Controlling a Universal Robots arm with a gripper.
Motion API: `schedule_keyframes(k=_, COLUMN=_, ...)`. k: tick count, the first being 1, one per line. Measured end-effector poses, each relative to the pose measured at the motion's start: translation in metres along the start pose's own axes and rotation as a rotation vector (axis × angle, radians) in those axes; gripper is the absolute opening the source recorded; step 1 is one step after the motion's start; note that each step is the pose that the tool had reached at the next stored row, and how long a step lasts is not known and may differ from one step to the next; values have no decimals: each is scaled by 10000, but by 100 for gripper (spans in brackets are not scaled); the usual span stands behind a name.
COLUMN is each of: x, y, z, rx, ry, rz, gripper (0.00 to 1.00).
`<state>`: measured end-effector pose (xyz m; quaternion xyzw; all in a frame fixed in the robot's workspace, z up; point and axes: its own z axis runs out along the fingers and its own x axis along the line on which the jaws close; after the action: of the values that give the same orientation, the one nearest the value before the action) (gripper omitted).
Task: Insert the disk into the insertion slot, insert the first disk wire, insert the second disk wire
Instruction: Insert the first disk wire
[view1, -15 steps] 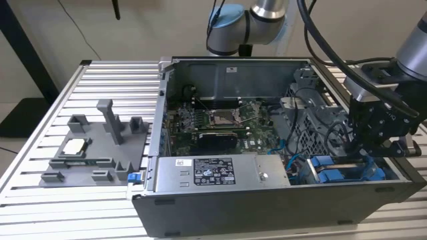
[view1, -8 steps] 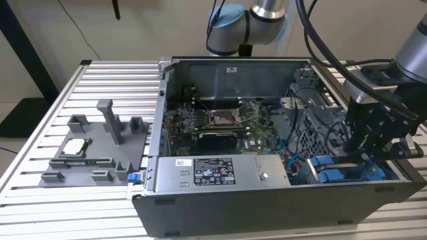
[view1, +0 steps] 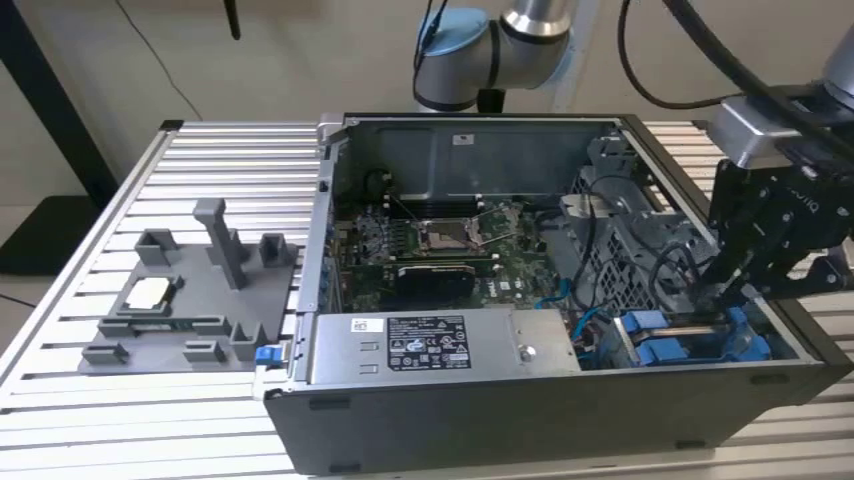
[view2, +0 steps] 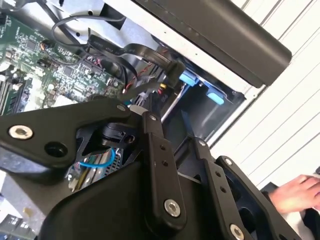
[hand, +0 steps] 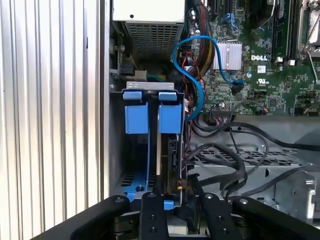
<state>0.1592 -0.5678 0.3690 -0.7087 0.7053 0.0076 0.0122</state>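
The claw (hand: 172, 196) is nearly closed, at the cable connectors by the near edge of the disk (hand: 173, 160). The disk stands edge-on straight ahead of the claw, inside the insertion slot (hand: 150, 86). Blue tabs (hand: 136, 117) sit just beyond it, and black cables (hand: 235, 150) lie beside the claw.

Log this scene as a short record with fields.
gripper: at a corner of the case, exterior view's right
insertion slot: grey bay with blue fittings, gripper at its mouth
disk: seemingly edge-on inside the slot
blue cable: loops from the motherboard toward the slot
fixture tray: beside the case, exterior view's left
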Motion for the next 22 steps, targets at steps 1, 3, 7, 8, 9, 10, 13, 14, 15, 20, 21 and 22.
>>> schedule_keyframes(k=1, x=-1, y=0, z=-44, rx=0, ry=1, rz=-1, gripper=33)
schedule_keyframes(k=3, x=-4, y=-1, z=-134, rx=1, ry=2, rz=0, gripper=33)
schedule_keyframes(k=7, x=-9, y=-2, z=-316, rx=0, ry=1, rz=0, gripper=33)
schedule_keyframes(k=8, x=-10, y=-2, z=-358, rx=0, ry=0, rz=0, gripper=33)
schedule_keyframes(k=9, x=-11, y=-3, z=-404, rx=1, ry=3, rz=0, gripper=33)
schedule_keyframes(k=10, x=-13, y=-3, z=-446, rx=0, ry=1, rz=0, gripper=33)
schedule_keyframes(k=13, x=-13, y=-3, z=-465, rx=0, ry=1, rz=-1, gripper=33)
schedule_keyframes(k=14, x=-13, y=-3, z=-465, rx=0, ry=0, rz=0, gripper=33)
schedule_keyframes(k=15, x=-13, y=-3, z=-465, rx=0, ry=0, rz=-1, gripper=33)
schedule_keyframes(k=20, x=-13, y=-4, z=-467, rx=0, ry=3, rz=-1, gripper=33)
schedule_keyframes(k=21, x=-14, y=-6, z=-468, rx=0, ry=5, rz=-1, gripper=33)
schedule_keyframes(k=22, x=-14, y=-11, z=-469, rx=0, ry=6, rz=-2, gripper=33)
